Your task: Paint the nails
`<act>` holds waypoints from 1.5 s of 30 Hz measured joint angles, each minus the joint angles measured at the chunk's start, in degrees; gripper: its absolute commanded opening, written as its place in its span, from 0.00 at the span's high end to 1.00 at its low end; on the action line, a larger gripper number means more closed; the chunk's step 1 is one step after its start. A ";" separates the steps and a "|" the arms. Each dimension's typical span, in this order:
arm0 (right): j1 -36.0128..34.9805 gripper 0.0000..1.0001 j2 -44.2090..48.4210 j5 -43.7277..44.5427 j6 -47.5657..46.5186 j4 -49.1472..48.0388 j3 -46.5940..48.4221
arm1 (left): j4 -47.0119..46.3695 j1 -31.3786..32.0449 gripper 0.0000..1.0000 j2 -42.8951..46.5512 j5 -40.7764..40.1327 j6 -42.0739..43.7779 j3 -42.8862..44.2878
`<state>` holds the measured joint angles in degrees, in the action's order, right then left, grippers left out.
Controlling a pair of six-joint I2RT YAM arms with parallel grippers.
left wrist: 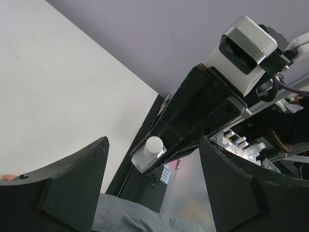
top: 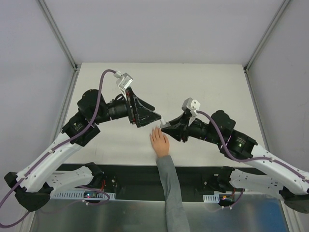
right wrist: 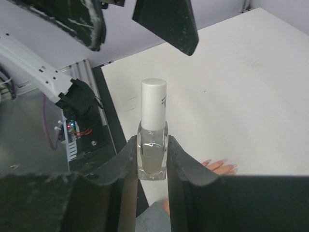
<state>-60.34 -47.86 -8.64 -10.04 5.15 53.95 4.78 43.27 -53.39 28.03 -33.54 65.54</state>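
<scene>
we are gripping a bottle (right wrist: 153,108) with the right tool (right wrist: 152,150), left tool (left wrist: 153,145) gaping released; nails (right wrist: 223,163) resting on the surface (right wrist: 251,87)

Bottle (right wrist: 153,162): clear glossy glass, white plastic cap (right wrist: 153,104). Surface (top: 203,87) matt white. Sleeve (top: 170,188) grey cloth. Right hand (right wrist: 152,145) matt black.

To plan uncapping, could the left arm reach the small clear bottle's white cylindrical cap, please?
Probably yes: the left gripper faces the white cylindrical cap of the small clear bottle, jaws open, nothing between them.
</scene>
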 measured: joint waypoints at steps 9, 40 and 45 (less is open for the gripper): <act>2.78 0.99 1.18 -8.96 4.13 -1.81 -0.42 | -4.61 -1.38 0.40 -2.82 10.27 -1.46 -0.83; -17.79 1.00 -9.09 41.97 -5.84 -3.93 2.84 | 3.30 2.32 1.00 -4.87 -5.95 2.75 0.87; -20.17 1.00 -14.64 52.09 -11.32 -7.76 3.69 | 6.62 3.41 1.00 -4.48 -15.34 1.90 1.22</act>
<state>-80.51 -62.50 43.44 -21.37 -2.61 57.65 11.40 46.68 -57.87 12.69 -31.64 66.76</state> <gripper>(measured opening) 0.267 0.112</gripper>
